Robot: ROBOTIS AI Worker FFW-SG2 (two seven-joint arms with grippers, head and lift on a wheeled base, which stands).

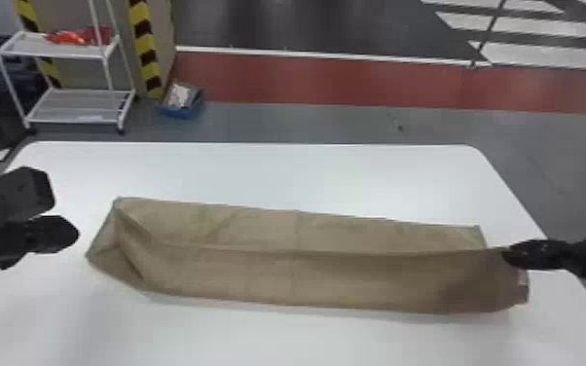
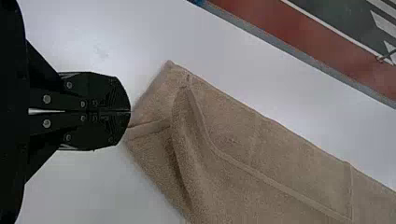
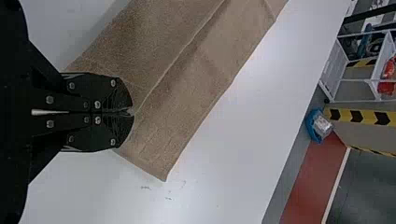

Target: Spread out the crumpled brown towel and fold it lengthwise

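The brown towel (image 1: 277, 263) lies as a long strip across the table, its near part folded over so that a far strip shows behind the upper layer's edge. Its left end is creased and uneven. At the table's left, my left gripper (image 1: 65, 233) is beside that end, apart from the towel. In the left wrist view the left gripper (image 2: 130, 111) is shut and empty over the table by the towel (image 2: 261, 158). My right gripper (image 1: 511, 254) is at the right end; in the right wrist view, the right gripper (image 3: 132, 112) is shut on the upper layer's edge of the towel (image 3: 187, 79).
The white table (image 1: 258, 170) extends behind and in front of the towel. Beyond it on the floor stand a white wire rack (image 1: 78, 104) and a blue bin (image 1: 182, 109), near a post with yellow and black stripes.
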